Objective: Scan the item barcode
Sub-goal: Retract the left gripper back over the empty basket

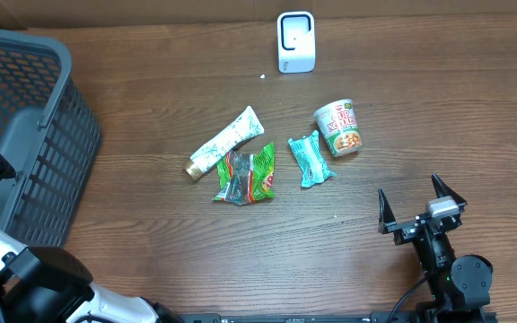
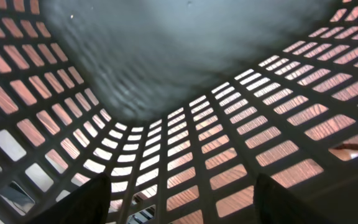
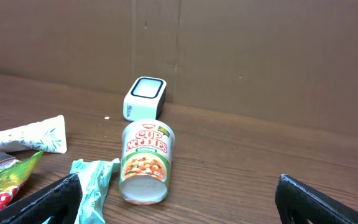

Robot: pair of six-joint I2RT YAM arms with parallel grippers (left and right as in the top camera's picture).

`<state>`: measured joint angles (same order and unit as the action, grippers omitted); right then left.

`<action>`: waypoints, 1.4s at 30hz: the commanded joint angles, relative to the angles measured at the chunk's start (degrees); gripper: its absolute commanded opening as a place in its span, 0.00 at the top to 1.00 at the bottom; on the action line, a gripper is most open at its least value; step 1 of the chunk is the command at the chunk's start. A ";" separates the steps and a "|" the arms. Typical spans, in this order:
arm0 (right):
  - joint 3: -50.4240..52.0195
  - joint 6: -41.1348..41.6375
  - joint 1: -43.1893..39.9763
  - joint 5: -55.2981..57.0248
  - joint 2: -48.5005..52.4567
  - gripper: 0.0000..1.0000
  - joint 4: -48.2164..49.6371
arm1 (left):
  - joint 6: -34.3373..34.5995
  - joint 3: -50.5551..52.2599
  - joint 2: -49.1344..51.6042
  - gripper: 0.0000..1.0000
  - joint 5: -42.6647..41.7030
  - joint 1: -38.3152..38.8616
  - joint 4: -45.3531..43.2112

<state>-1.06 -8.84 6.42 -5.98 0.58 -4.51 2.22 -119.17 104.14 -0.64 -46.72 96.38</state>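
We see the right gripper (image 1: 408, 185) near the near right corner of the desk (image 1: 151, 54), its jaws spread wide and holding nothing. Our left gripper (image 2: 179, 190) hangs inside the gray basket (image 1: 56, 135) at the desk's left edge, jaws apart with nothing between them. The white scanner (image 1: 295, 41) stands by the far edge. The noodle cup (image 1: 339, 128) lies on its side mid-desk, beside a teal packet (image 1: 311, 160), a green snack bag (image 1: 247, 177) and a tube (image 1: 227, 142).
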 commanded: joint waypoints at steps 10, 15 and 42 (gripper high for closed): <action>0.61 0.00 -0.15 -0.07 -0.42 0.00 0.31 | 3.10 2.36 -3.02 0.30 -10.95 2.75 0.44; 0.61 0.00 -0.15 -0.07 -0.42 0.00 0.31 | 2.89 2.36 -3.02 0.29 -12.74 3.96 0.44; 0.61 0.00 -0.15 -0.07 -0.42 0.00 0.33 | -20.55 -24.94 -8.48 0.23 -14.80 5.90 -2.86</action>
<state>-1.06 -8.86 6.42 -5.98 0.58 -4.51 -8.69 -142.82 97.21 -14.41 -41.21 94.94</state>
